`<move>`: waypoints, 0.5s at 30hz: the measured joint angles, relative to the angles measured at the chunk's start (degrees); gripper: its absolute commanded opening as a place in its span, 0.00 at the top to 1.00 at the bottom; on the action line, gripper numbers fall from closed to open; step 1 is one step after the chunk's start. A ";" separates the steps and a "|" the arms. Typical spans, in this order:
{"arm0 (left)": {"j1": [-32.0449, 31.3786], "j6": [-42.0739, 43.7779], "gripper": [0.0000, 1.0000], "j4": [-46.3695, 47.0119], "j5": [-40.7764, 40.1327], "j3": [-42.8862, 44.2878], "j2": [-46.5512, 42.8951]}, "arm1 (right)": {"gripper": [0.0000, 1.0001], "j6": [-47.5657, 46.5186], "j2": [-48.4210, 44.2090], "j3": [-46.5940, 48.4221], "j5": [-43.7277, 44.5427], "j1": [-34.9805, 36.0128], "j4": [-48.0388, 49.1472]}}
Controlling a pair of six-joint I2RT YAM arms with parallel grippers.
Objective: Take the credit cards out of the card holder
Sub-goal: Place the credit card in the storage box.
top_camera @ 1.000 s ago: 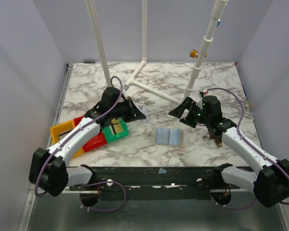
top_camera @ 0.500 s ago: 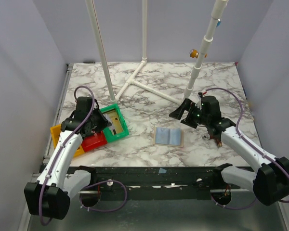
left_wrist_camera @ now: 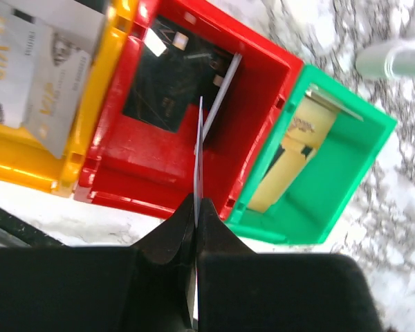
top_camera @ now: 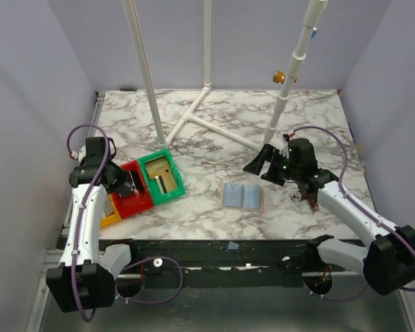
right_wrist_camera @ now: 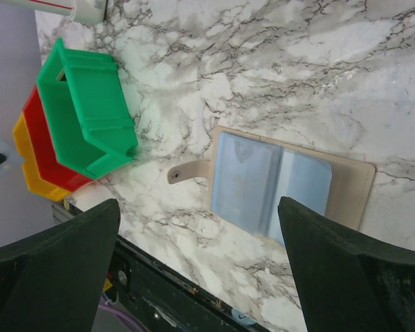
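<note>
1. card holder point(top_camera: 243, 196) lies opened flat on the marble table point(top_camera: 311, 117), about midway along the near edge, both pale blue faces up. its strap tab point(right_wrist_camera: 188, 173) points toward the left edge. judgement: spread open so the pockets can be reached from above. cannot tell whether any card is still in them.
2. toward the near-left corner, yellow bin point(left_wrist_camera: 24, 171), red bin point(left_wrist_camera: 152, 166) and green bin point(left_wrist_camera: 353, 152) sit touching in a row. contents: white vip card point(left_wrist_camera: 34, 76), dark card point(left_wrist_camera: 166, 90) and tan card point(left_wrist_camera: 290, 152), in that order. judgement: bins serve as drop points for removed cards.
3. left gripper point(left_wrist_camera: 196, 207) is pinched tight on the upper edge of a thin pale credit card point(left_wrist_camera: 198, 159). the card stands edge-on above the red bin, close to the wall shared with green. judgement: the edge pinch keeps the card upright so it can slip between bin walls. which bin is meant is unclear.
4. left arm point(top_camera: 83, 214) runs up along the left edge, elbow toward the near side, wrist folded back down over the bins.
5. right gripper point(top_camera: 260, 160) has its fingers spread wide with nothing between them. it hangs just beyond the holder and its camera looks down on it. judgement: parked ready to steady the holder or pick from it.
6. right arm point(top_camera: 346, 204) reaches diagonally inward from the near-right corner.
</note>
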 measured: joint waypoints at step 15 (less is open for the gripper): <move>6.75 2.54 1.00 -1.64 -13.92 1.51 3.45 | 0.00 -4.13 0.26 2.69 0.07 0.00 -8.00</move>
